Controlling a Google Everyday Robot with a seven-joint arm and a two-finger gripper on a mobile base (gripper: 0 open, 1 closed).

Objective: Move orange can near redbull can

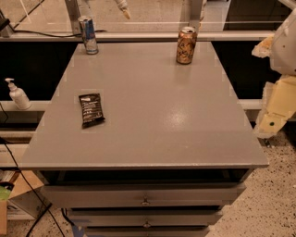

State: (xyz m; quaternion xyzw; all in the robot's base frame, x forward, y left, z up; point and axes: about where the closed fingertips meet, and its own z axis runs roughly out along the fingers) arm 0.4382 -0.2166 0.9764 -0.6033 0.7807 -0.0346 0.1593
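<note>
The orange can (186,45) stands upright at the far right of the grey table top (152,111). It has a copper body with pale swirls and a silver rim. The redbull can (88,34), slim and blue and silver, stands upright at the far left corner. The two cans are far apart across the back edge. A pale part of my gripper (123,9) shows at the right edge of the picture, beside the table's right side. It holds nothing that I can see.
A black snack packet (91,109) lies flat on the left half of the table. My cream arm body (277,78) is beside the table's right edge. A white pump bottle (17,94) stands on a ledge at the left. Drawers (145,199) are below the front edge.
</note>
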